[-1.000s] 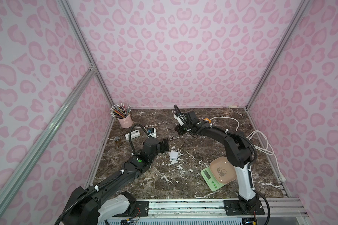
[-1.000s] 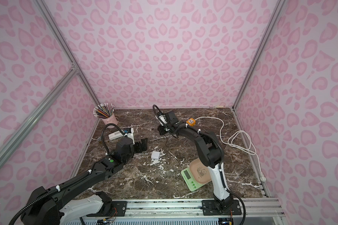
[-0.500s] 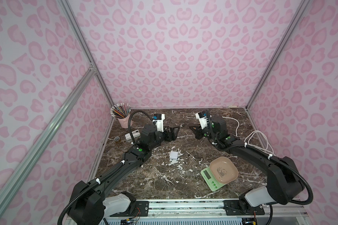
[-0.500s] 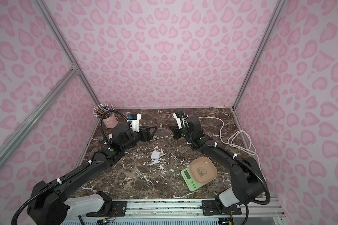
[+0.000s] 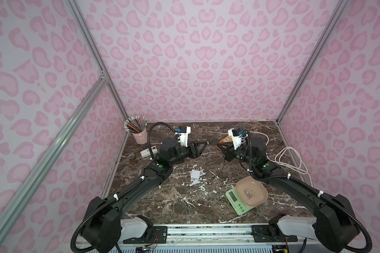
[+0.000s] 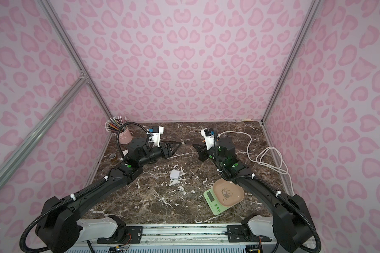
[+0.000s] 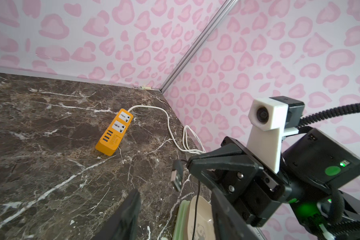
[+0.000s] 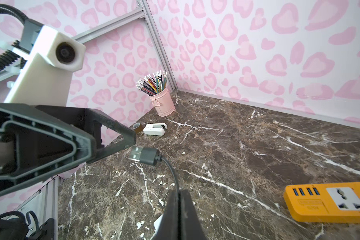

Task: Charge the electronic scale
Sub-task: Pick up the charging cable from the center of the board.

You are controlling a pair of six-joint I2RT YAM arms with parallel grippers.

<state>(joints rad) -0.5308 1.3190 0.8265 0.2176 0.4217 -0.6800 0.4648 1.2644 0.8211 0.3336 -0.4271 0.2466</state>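
The room is a little booth with pink walls (image 5: 195,65) covered in darker pink blotches, and shiny metal bars (image 5: 97,60) run up the corners. The table (image 5: 195,210) is dark brown stone with white cracks all over it. The electronic scale (image 5: 246,197) sits flat on the table near the front, on the right side, just beside the right arm, with its panda tray on top. Up in the air over the back of the table, the two arms meet nose to nose. The right gripper (image 5: 219,146) is pinched tight on a thin black cable (image 8: 173,172), and the cable's USB plug (image 8: 142,154) sticks out past its tips. The left gripper (image 5: 205,144) has its jaws partly apart and holds nothing. One of its finger tips is right by the plug, but I cannot tell if it touches. An orange power strip (image 7: 114,133) lies at the back right, its white cord (image 7: 170,128) looped along the wall. A white cube charger (image 5: 195,174) sits mid-table. A pink cup of pencils (image 5: 139,135) stands in the back left corner.
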